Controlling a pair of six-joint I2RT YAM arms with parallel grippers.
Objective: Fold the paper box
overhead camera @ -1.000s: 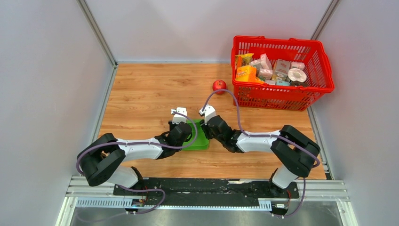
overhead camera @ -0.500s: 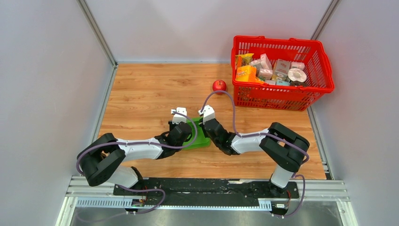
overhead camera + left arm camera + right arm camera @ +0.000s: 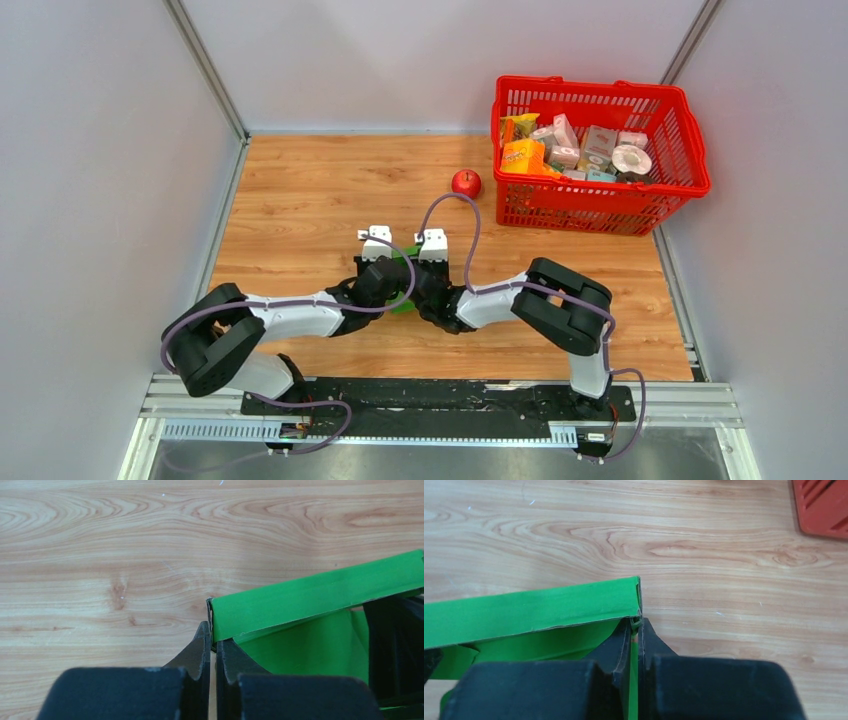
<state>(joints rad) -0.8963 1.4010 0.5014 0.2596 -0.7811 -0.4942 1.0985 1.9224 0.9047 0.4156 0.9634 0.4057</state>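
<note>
two grippers are clenching the box (image 3: pixel 315 597) at the table's (image 3: pixel 300 190) centre: the left gripper (image 3: pixel 210 636) is pinching its 9 o'clock corner, the right gripper (image 3: pixel 635 626) its 3 o'clock corner.

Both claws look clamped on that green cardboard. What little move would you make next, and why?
Probably ease both wrists slightly toward each other, to crease the two end corners. The left gripper and the right gripper each pinch an opposite end of the paper box. Its long wall between them is already folded up, while the ends look unfinished.
</note>
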